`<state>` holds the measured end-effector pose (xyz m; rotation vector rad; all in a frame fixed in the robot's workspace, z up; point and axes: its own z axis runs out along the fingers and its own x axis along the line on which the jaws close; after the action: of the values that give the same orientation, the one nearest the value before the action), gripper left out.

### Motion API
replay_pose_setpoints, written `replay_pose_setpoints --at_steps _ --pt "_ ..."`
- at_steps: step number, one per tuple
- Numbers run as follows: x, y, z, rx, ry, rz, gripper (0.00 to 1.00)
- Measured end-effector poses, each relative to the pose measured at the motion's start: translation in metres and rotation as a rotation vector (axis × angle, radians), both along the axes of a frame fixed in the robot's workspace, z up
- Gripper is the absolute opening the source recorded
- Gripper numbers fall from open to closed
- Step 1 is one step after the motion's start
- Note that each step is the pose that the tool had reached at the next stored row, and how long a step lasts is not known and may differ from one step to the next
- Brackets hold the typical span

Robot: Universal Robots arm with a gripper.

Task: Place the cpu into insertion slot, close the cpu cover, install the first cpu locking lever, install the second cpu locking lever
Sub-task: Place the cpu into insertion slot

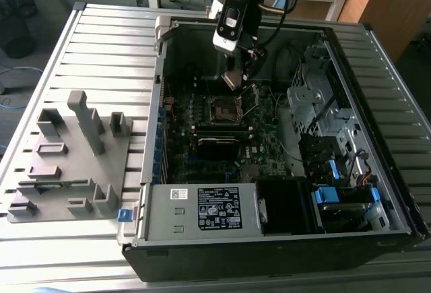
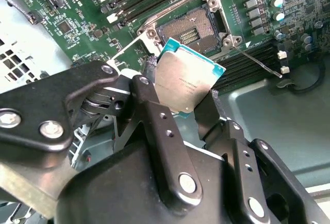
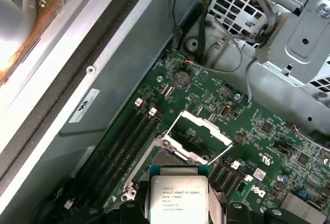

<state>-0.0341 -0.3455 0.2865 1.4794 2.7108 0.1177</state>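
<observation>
Cpu [image 2: 188,77]: silver top facing out, tilted, off the board. My fingers [image 2: 154,112] are clamped on its opposite edges; gripper [image 2: 178,98] holds it in the air.

Insertion slot [image 2: 191,31]: dark centre bare, nothing seated. Cpu hangs just above and to one side of it, not touching. In the exterior view the cpu [image 1: 234,77] is above the slot [image 1: 224,110], inside the open computer case [image 1: 155,172].

Cpu cover [image 3: 206,126]: swung up, open, frame standing clear of the socket; the cpu [image 3: 178,198] is near its lower edge.

Locking lever [image 2: 256,62]: thin wire, swung out from the socket corner, unlatched.

Around: green circuit board [image 2: 77,7], long black memory slots [image 3: 129,136] beside the socket.
</observation>
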Motion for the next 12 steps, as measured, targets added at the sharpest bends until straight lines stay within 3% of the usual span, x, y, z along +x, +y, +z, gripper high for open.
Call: replay_pose_setpoints --at_steps 4,9,12 --pt "0.0 0.0 -0.0001 0.0001 0.0 -0.02 0.54" --pt "0.0 0.0 -0.0003 -0.0001 0.0 -0.107 0.54" --pt "0.0 0.0 -0.0003 0.0 0.0 -0.113 0.54"
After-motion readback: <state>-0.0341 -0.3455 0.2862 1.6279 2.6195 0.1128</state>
